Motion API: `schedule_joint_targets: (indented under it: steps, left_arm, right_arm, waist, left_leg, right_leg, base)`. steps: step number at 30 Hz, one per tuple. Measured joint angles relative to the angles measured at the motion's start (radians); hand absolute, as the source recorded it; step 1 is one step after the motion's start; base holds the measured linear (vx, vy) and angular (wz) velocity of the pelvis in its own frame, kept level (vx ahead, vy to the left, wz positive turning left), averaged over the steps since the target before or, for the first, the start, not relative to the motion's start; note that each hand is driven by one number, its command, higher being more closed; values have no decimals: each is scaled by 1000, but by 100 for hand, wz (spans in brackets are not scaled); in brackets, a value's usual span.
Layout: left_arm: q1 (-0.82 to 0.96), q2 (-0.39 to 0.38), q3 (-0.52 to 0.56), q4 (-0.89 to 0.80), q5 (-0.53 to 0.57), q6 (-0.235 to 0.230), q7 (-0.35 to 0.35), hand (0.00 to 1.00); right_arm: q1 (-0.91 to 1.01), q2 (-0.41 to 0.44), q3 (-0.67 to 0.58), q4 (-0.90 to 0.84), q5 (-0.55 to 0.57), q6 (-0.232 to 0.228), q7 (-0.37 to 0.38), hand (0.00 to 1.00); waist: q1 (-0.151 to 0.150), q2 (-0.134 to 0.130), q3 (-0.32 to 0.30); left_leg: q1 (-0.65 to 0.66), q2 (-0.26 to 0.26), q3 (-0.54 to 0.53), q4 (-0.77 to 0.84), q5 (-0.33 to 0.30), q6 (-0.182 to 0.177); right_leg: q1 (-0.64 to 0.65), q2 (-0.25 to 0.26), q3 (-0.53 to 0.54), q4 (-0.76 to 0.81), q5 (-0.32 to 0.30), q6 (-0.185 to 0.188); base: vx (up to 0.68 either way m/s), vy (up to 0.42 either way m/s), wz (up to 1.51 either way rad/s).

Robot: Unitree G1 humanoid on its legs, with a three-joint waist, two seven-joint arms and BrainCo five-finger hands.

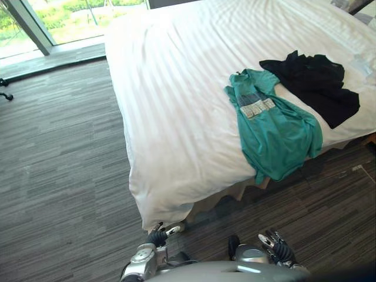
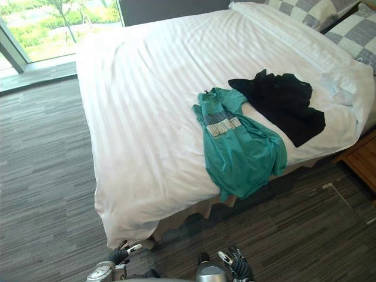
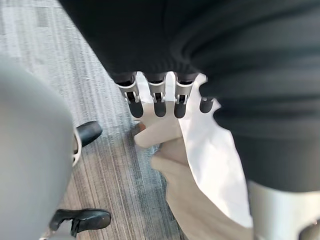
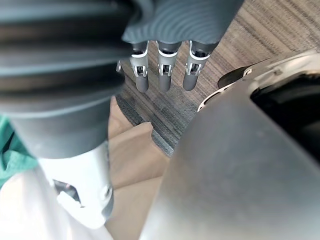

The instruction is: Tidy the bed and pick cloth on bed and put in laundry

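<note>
Down by the foot corner of the bed (image 1: 176, 88), low over the carpet floor (image 1: 59, 164), I am holding my left hand (image 1: 158, 237) and my right hand (image 1: 275, 247) apart from each other. Both are hanging with fingers straight and released, grasping nothing, as each wrist view is showing. Up on the white cover, the teal shirt (image 1: 276, 129) is lying spread flat with its hem spilling over the near side edge toward the floor. The black garment (image 1: 317, 85) is lying crumpled just beside it, touching its shoulder on the side toward the chequered pillows (image 2: 305, 12). I am judging that no cloth is picked up yet and that the shirt is the easier first take. Its hanging hem is offering my fingers a free fold to pinch without pressing into the mattress. Open carpet is running along that side of the bed, so I am reckoning on room to step along it. The wooden nightstand (image 2: 359, 158) is standing near the head end and is narrowing the way there. The sheet is looking mostly smooth, with slight rumpling near the pillows.
</note>
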Motion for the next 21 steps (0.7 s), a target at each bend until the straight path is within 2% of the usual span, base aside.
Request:
schedule_joint_targets:
  steps: [2,3,5,7,8,9,10,11,12,13,15,16,18,19,21]
  left_arm:
    - [9,5,7,0,1,-16,0,0]
    - [17,3,43,-1,1,-26,0,0]
    - [30,-10,88,-1,-2,-38,-1,0]
    - [32,-28,155,0,-1,-52,0,0]
    - [35,-30,156,1,-1,-54,1,0]
    - [37,-32,154,4,1,-62,3,0]
    - [38,-39,149,20,4,-73,6,0]
    - [33,-42,147,24,4,-76,7,0]
    - [21,-40,137,39,3,-79,6,0]
    - [-4,-37,121,47,-1,-77,2,0]
    - [-5,-35,115,48,-11,-68,-8,0]
    - [-3,-36,113,49,-12,-63,-13,0]
    - [-5,-41,109,47,-54,-44,-14,0]
    - [-5,-39,109,47,-60,-40,-14,0]
    - [7,-35,110,48,-76,-27,-12,0]
  right_arm:
    - [-2,0,1,3,-7,9,-1,0]
    - [-11,-6,0,22,-7,13,-2,0]
    - [-30,-23,0,48,-8,19,-6,0]
    - [-41,-40,0,60,-20,19,-9,0]
    - [-38,-40,0,60,-21,19,-9,0]
    - [-35,-40,2,60,-17,19,-9,0]
    - [-35,-45,16,60,-1,18,-15,0]
    - [-35,-51,21,58,8,18,-18,0]
    - [-33,-55,20,52,27,18,-19,0]
    - [-32,-40,17,49,38,19,-19,0]
    - [-13,-24,16,33,62,20,-20,0]
    - [-7,-21,16,27,66,21,-20,0]
    - [4,-17,14,13,65,20,-24,0]
    - [6,-16,14,13,65,20,-26,0]
    - [17,-12,15,15,67,16,-33,0]
  waist:
    - [3,-7,-4]
    - [19,-14,-9]
    - [41,-3,-12]
    - [66,14,-14]
    - [68,11,-14]
    - [70,19,-19]
    - [71,40,-32]
    - [68,49,-37]
    - [62,65,-48]
    - [64,42,-39]
    - [72,19,-43]
    - [74,20,-43]
    - [64,29,-47]
    - [63,28,-48]
    - [61,25,-47]
  left_leg:
    - [-10,1,-40,40,-7,1]
    - [-44,14,-151,136,-33,15]
    - [-93,38,-247,261,-83,22]
    - [-157,65,-349,434,-140,44]
    - [-165,67,-372,463,-151,48]
    - [-169,69,-404,480,-179,49]
    - [-143,70,-431,436,-228,40]
    - [-127,71,-430,396,-247,34]
    - [-95,72,-410,312,-280,7]
    - [-81,56,-370,288,-266,11]
    - [-51,36,-309,262,-262,14]
    - [-40,33,-291,253,-261,14]
    - [4,37,-222,214,-250,17]
    - [12,39,-209,206,-249,14]
    - [44,43,-166,180,-241,-2]
  right_leg:
    - [-4,-2,40,-8,4,-5]
    - [-18,-6,89,0,6,-14]
    - [-51,7,156,15,1,-22]
    - [-87,38,250,34,-8,-48]
    - [-92,44,269,35,-7,-49]
    - [-100,50,304,35,-3,-54]
    - [-125,71,337,32,12,-56]
    - [-137,75,335,32,16,-55]
    - [-157,82,328,35,31,-44]
    - [-178,62,324,56,59,-41]
    - [-218,49,316,107,71,-25]
    - [-224,46,300,120,70,-25]
    - [-258,4,115,216,16,-84]
    - [-271,-7,70,257,8,-96]
    - [-293,-21,-41,366,-56,-78]
  base:
    - [-32,-27,-51]
    - [17,-107,-98]
    - [9,-93,-109]
    - [-47,22,-129]
    - [-42,68,-123]
    - [-47,174,-124]
    - [-46,181,-122]
    - [-49,213,-114]
    - [-37,127,-79]
    - [-56,120,-75]
    - [-57,95,-85]
    - [-22,95,-86]
    - [40,69,-67]
    - [74,24,-63]
    - [131,-43,-58]
